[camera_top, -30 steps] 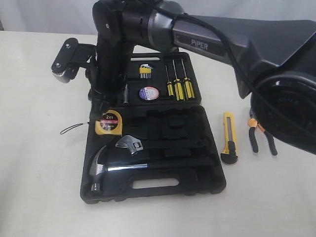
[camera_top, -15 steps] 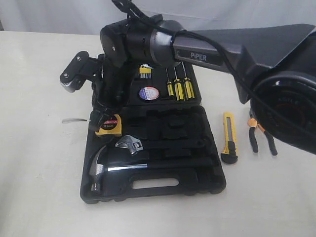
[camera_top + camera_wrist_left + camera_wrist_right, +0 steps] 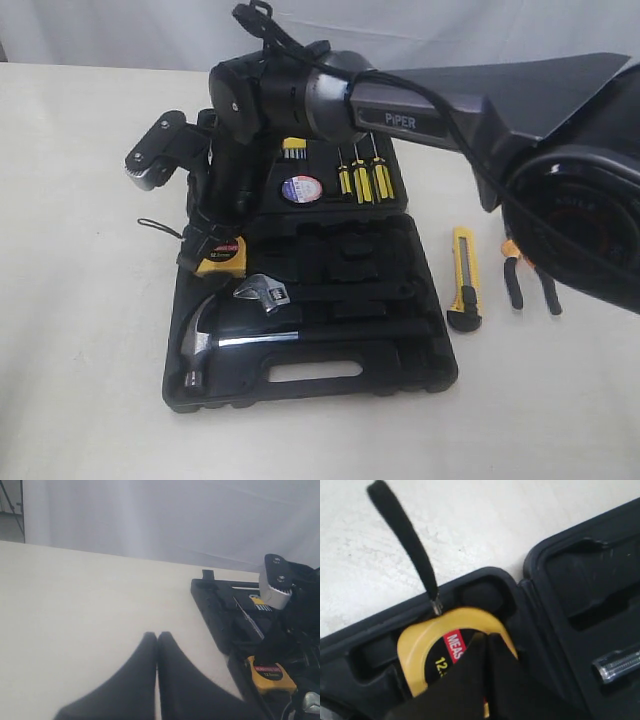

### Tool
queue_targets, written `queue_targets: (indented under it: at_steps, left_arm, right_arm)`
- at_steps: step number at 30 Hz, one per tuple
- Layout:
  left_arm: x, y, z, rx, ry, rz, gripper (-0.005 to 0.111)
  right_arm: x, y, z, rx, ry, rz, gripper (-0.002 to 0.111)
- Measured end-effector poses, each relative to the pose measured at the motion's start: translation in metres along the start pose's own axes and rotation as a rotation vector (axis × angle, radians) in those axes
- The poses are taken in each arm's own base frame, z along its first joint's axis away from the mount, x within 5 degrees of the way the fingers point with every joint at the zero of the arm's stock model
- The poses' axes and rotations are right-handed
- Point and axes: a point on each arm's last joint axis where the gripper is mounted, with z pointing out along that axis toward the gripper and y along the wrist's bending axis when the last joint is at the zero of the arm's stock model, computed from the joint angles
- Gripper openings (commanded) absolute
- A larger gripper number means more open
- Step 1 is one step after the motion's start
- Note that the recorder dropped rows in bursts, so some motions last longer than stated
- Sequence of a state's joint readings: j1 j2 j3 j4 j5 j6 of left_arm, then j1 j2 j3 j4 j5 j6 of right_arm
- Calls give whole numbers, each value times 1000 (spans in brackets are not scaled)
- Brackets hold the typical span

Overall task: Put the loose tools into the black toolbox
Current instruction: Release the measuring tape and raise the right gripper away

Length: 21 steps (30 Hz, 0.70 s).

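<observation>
— Movement at the yellow tape measure (image 3: 222, 260), did you catch it? A second ago its whole face read clear. Now the right fingers (image 3: 470, 675) have come down over its upper half.

— Gripping it?

— No, clenched tip to tip with nothing between them, pressing on the face (the wrist camera shows that plainly). The measure lies in its pocket at the side of the black toolbox (image 3: 440, 372) nearest the left edge of the desk (image 3: 80, 350), near the hammer (image 3: 200, 345).

— The strap (image 3: 158, 228) jumped too.

— Yes. It lay lower on the desk and has swung toward the far edge, trailing out over the box wall. I'd say the measure got nudged down into place, but I can't tell if it's fully seated.

— So one tool as good as home?

— Seems so. The tape roll (image 3: 301, 189) sits in the far half of the box by the screwdrivers (image 3: 362, 175). The utility knife (image 3: 464, 282) and pliers (image 3: 530, 282) haven't budged. Both lie loose toward the right edge, so those are left.

— And the other arm?

— Left fingers (image 3: 135, 680) closed on nothing, over bare desk beside the box.
</observation>
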<state>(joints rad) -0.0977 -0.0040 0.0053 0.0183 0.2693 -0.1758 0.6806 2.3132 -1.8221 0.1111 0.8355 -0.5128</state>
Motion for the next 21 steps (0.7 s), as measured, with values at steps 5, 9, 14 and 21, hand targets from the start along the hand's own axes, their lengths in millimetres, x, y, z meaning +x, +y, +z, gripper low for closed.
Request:
queue_targets:
  at_steps: [5, 9, 14, 21]
  left_arm:
    - [0, 0, 0, 0, 0, 0, 0]
    - [0, 0, 0, 0, 0, 0, 0]
    - [0, 0, 0, 0, 0, 0, 0]
    - [0, 0, 0, 0, 0, 0, 0]
  right_arm:
    - [-1, 0, -9, 5, -11, -7, -1]
    - [-3, 1, -22, 6, -24, -6, -1]
    - [1, 3, -6, -27, 0, 13, -1]
    - [3, 7, -18, -62, 38, 16, -1]
